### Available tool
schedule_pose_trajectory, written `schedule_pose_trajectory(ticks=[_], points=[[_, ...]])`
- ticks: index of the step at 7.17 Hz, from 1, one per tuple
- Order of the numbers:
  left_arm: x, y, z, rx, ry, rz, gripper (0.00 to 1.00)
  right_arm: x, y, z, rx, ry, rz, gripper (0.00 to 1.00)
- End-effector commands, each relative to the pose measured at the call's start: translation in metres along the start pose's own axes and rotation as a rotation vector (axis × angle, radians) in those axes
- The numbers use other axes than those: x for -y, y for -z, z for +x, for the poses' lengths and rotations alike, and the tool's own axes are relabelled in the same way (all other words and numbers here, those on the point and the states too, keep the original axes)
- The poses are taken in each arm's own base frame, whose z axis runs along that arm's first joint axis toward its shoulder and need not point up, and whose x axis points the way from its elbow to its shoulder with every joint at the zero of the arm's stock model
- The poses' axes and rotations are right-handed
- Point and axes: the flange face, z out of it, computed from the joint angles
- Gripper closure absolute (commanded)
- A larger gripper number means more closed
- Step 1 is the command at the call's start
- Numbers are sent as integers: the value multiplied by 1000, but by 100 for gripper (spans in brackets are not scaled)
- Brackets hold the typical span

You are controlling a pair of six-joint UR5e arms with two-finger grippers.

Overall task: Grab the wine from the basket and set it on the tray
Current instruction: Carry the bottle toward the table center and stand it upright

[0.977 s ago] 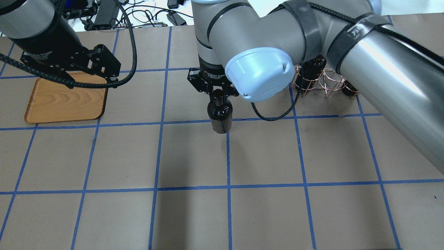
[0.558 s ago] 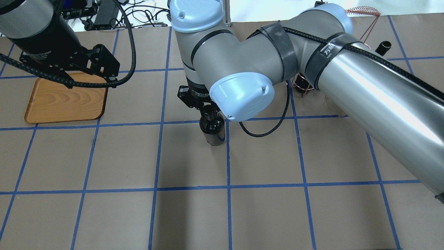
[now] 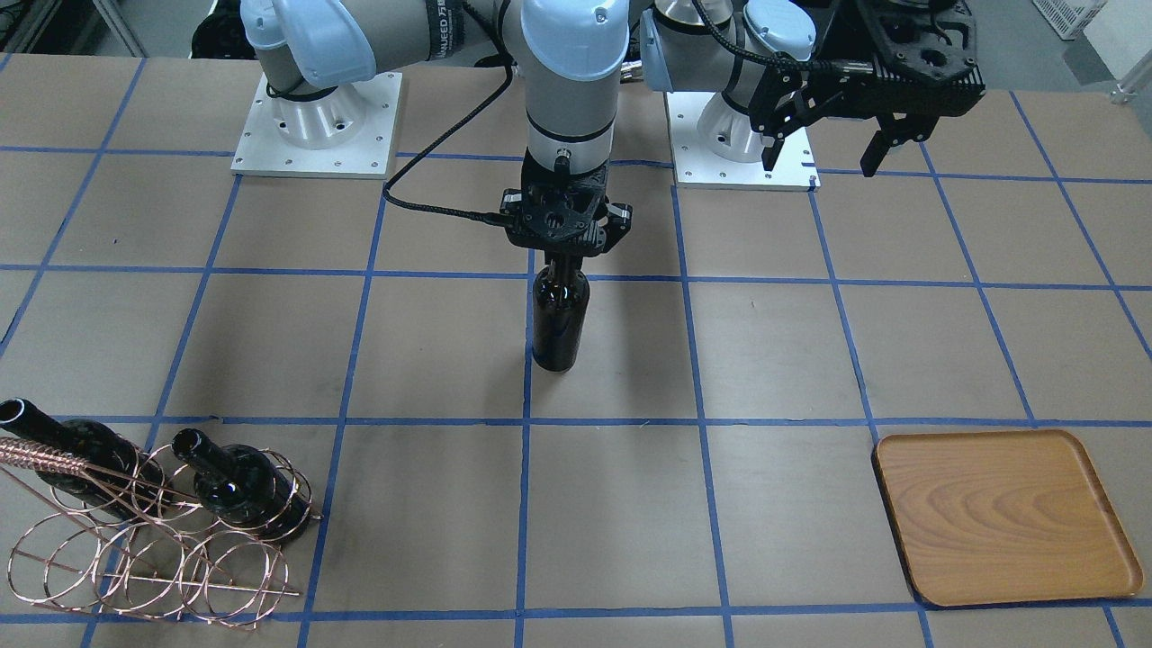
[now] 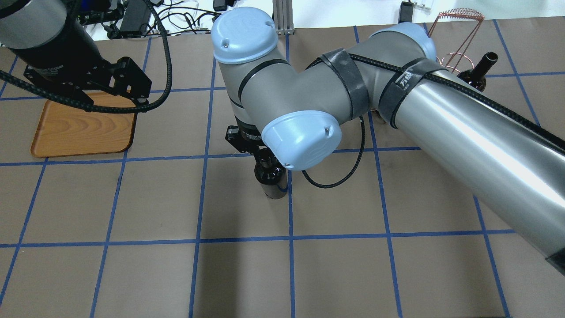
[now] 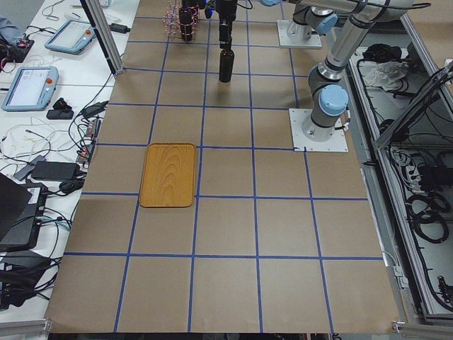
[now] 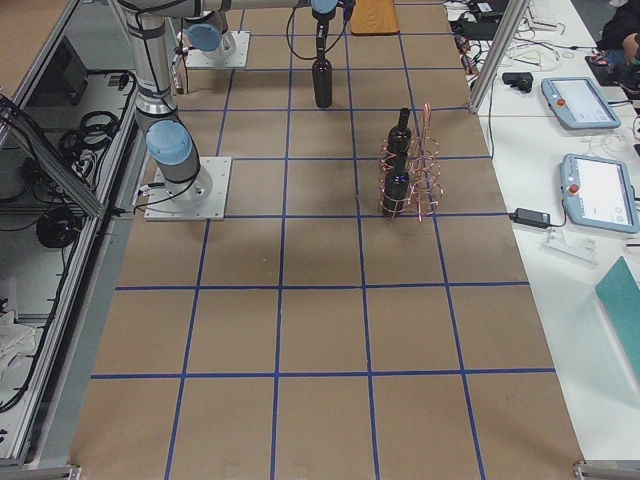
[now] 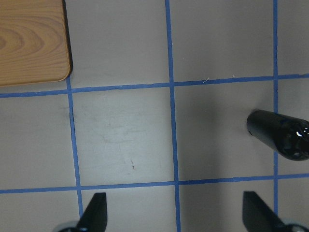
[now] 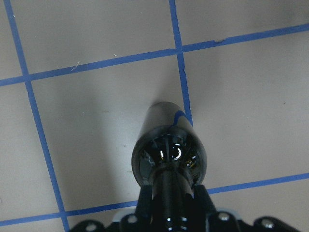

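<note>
Silver-grey arm tubes (image 4: 463, 132), pale blue joint caps (image 4: 301, 140), black braided cables (image 4: 169, 66), black straps (image 4: 349, 81)

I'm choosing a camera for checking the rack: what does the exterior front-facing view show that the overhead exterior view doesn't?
Front-facing only: the basket's rows of hoops, two bottles lying in them. Overhead only: cables beyond the table's far edge; the right arm hides most of the basket. Both: the right gripper on the wine bottle's neck, the left gripper, the tray.
</note>
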Motion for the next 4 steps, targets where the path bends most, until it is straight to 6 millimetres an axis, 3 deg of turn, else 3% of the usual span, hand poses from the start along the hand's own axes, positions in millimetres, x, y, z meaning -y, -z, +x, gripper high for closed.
schedule_pose_trajectory(ticks=[1,3,4], points=[[0,0,0,0,0,0,0,0,14,-1,21,-1,22,1],[0,0,0,0,1,0,0,13,55,10,55,-26,76,0],[0,-2,3,1,-6,-5,0,33,79,32,68,-56,114,0]])
